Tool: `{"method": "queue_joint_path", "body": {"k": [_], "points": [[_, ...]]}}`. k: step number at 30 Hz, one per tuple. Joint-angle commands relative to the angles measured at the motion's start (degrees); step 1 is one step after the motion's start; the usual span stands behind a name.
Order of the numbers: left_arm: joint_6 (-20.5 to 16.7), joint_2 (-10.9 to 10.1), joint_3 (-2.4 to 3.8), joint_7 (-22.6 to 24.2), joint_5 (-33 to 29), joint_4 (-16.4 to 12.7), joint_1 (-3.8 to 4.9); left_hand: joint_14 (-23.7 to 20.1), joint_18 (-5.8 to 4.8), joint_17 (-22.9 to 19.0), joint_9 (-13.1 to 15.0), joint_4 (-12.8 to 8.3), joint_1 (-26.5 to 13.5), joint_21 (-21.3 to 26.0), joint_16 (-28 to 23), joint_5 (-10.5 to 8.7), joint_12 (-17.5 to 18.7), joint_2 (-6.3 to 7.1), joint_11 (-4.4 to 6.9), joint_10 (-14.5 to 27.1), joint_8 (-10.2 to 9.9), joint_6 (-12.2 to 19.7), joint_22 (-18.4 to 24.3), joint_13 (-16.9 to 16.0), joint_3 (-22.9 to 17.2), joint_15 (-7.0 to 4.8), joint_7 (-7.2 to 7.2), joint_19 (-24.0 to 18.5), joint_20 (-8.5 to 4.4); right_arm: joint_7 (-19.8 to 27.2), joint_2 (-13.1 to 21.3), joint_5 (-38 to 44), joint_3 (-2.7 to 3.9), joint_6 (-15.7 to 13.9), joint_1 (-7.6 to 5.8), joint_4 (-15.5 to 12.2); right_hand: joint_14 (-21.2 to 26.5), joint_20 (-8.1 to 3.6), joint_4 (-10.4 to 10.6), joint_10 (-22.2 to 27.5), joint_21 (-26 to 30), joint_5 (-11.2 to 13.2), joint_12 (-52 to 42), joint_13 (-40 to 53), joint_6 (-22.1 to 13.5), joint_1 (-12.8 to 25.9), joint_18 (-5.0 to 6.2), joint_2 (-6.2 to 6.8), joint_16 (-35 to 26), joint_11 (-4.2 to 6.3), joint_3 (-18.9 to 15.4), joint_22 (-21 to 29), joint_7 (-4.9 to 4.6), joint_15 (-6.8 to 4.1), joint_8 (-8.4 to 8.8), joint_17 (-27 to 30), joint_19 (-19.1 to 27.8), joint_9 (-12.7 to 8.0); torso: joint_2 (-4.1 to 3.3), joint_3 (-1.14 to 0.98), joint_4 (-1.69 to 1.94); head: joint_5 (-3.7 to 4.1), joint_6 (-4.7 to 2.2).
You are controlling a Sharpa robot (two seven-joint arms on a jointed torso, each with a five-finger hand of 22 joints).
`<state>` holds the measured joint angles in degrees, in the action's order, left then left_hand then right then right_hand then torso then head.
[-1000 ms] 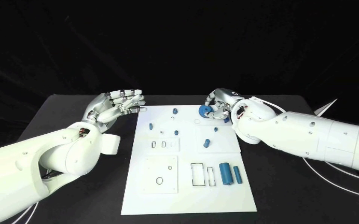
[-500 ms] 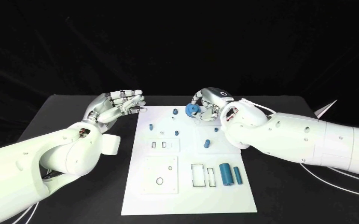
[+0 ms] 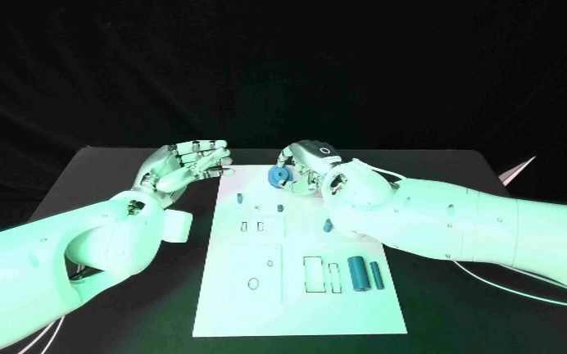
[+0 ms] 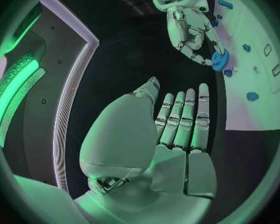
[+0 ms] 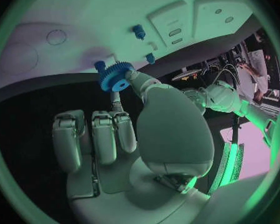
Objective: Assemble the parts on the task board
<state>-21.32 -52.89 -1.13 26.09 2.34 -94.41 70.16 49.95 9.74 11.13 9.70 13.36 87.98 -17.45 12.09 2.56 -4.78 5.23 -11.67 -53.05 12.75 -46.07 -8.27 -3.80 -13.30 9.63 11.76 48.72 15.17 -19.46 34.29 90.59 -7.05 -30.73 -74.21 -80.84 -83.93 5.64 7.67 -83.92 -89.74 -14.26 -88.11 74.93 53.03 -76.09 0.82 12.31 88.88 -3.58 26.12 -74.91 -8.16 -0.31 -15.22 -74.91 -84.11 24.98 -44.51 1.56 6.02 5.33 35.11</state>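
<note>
A blue gear (image 3: pixel 278 176) is pinched in the fingertips of my right hand (image 3: pixel 310 164), above the far part of the white task board (image 3: pixel 296 305). In the right wrist view the gear (image 5: pixel 115 77) sits at the tips of that hand (image 5: pixel 130 134), just over the board (image 5: pixel 84 20) and next to a small blue peg (image 5: pixel 100 65). My left hand (image 3: pixel 187 165) hovers beside the board's far left corner with its fingers apart and nothing in them. The left wrist view has that hand (image 4: pixel 177 129) and, further off, the right hand (image 4: pixel 189 27) with the gear (image 4: pixel 219 59).
Small blue pegs (image 3: pixel 238 199) (image 3: pixel 278 206) (image 3: pixel 328 225) stand on the board's middle. Two blue cylinders (image 3: pixel 356 274) (image 3: pixel 376 274) lie at its near right, beside rectangular slots (image 3: pixel 312 274). Black table (image 3: pixel 118 206) surrounds the board.
My right hand has carried the gear leftward along the far part of the board. The left hand has stayed where it was.
</note>
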Motion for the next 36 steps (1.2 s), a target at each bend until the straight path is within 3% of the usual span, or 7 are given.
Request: {"method": "queue_joint_path", "body": {"k": [1,11,23,31,36], "points": [[1.01,0.27,0.05,0.29,0.00,-0.11,0.07,-0.39,0.57,0.06,-0.08,0.19,0.10,-0.28,-0.22,0.23,0.21,0.45,-0.08,-0.18,-0.20,0.16,-0.03,0.09,0.00,0.13,2.43,0.22,0.11,-0.12,-1.19,1.61,-0.08,0.34,0.38,0.91,-5.37,-0.31,-0.02,-4.84,-0.26,-0.30,-0.24,13.69,0.82,0.26,-0.82,-0.02,0.26,0.47,0.43,-15.09,0.33,-0.54,-0.13,-11.62,-5.89,0.14,-0.05,-0.06,-0.10,-0.25,0.07],[1.10,0.61,0.06,0.27,0.00,-0.12,0.09,-0.40,0.57,0.13,-0.08,0.23,0.11,-0.28,-0.29,0.24,0.33,0.38,-0.09,-0.24,-0.19,0.14,-0.01,0.07,-0.04,0.14,2.44,0.17,0.13,-0.37,-3.91,1.52,-0.38,1.20,1.22,4.41,-5.37,-0.31,-0.02,-4.84,-0.26,-0.30,-0.24,13.69,0.82,0.26,-0.82,-0.02,0.26,0.47,0.43,-15.09,0.33,-0.54,-0.13,-11.62,-5.89,0.14,0.01,-0.10,0.01,-0.24,0.49],[1.18,0.62,0.07,0.25,0.00,-0.17,0.10,-0.40,0.57,0.13,-0.08,0.23,0.11,-0.28,-0.29,0.24,0.33,0.38,-0.09,-0.24,-0.19,0.14,-0.01,0.07,-0.04,0.14,2.44,0.17,0.13,-0.27,-5.57,1.12,-0.57,2.14,1.89,7.24,-5.34,-0.36,-0.03,-4.71,-0.26,0.22,-0.06,13.55,0.66,0.80,-0.82,0.25,0.23,0.42,0.72,-15.09,0.24,-0.54,0.21,-11.48,-5.89,0.06,0.02,-0.13,-0.16,-0.51,0.81],[1.36,0.55,0.07,0.28,0.00,-0.22,0.10,-0.41,0.57,0.17,-0.08,0.23,0.13,-0.29,-0.33,0.23,0.39,0.38,-0.09,-0.28,-0.19,0.13,0.00,0.06,-0.05,0.15,2.43,0.14,0.14,-0.16,-6.42,0.79,-0.69,2.29,2.26,8.67,-5.28,-0.30,-0.14,-4.35,-0.26,0.94,0.42,13.17,-0.05,1.36,-0.82,0.63,0.16,0.21,1.08,-15.09,-0.04,-0.40,1.00,-11.22,-5.89,-0.16,0.02,-0.16,-0.16,-0.30,1.11],[1.35,0.53,0.07,0.26,0.00,-0.20,0.10,-0.42,0.57,0.20,-0.08,0.24,0.12,-0.29,-0.35,0.23,0.42,0.43,-0.09,-0.29,-0.20,0.14,0.01,0.06,-0.02,0.15,2.43,0.13,0.14,0.21,-6.63,0.33,-0.73,2.51,2.32,9.09,-5.25,0.09,-0.32,-3.33,-0.26,1.23,1.74,12.13,-1.91,2.07,-0.82,1.18,0.13,-0.42,1.43,-15.09,-0.77,0.11,2.73,-11.09,-5.89,-0.65,0.04,-0.14,-0.14,-0.32,1.13]]}}
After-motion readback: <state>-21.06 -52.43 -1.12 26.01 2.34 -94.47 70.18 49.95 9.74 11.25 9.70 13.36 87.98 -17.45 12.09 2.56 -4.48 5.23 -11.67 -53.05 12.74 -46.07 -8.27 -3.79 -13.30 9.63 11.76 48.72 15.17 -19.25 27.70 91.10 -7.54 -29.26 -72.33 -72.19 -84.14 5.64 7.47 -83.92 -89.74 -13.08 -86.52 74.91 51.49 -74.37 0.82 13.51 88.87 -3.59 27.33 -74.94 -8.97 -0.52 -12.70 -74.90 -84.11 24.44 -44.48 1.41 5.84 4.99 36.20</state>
